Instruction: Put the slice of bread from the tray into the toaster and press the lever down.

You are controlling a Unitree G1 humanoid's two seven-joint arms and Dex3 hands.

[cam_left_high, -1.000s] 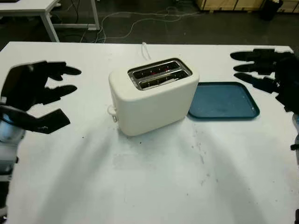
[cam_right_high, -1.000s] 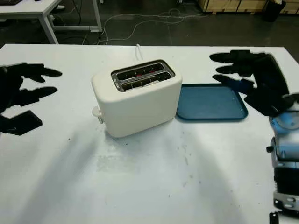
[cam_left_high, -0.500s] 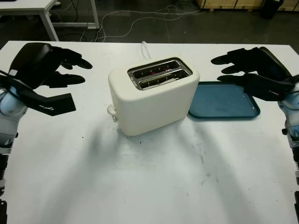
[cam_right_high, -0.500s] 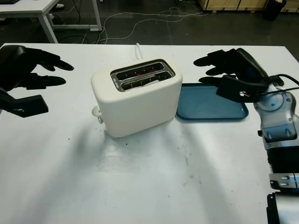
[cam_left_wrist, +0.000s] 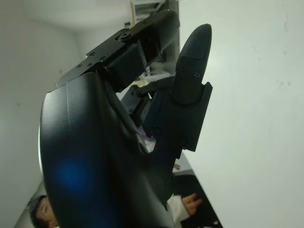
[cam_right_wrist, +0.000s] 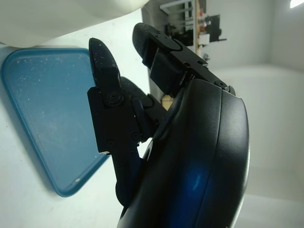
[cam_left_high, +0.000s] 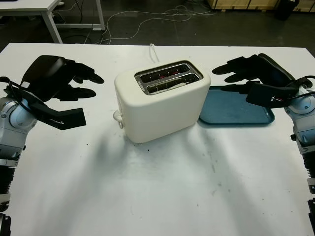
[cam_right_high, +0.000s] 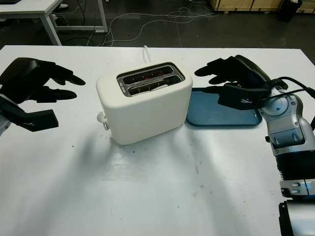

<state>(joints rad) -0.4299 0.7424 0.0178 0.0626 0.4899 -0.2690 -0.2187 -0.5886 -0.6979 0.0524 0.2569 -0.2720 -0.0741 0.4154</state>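
I've got the toaster [cam_left_high: 162,101] mid-table, and there's pale bread [cam_left_high: 170,85] sitting low in its front slot, I think. The blue tray [cam_left_high: 235,106] beside it lies bare. My left hand [cam_left_high: 54,83] and right hand [cam_left_high: 256,76] flank the toaster, fingers spread, gripping nothing. The lever [cam_left_high: 117,117] looks low; whether it's latched, I can't tell.

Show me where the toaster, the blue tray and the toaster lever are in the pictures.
toaster [cam_left_high: 165,105]: left eye view, on its cream front wall.
blue tray [cam_left_high: 231,112]: left eye view, on its bare floor.
toaster lever [cam_right_high: 102,118]: right eye view, on the knob at the toaster's end.
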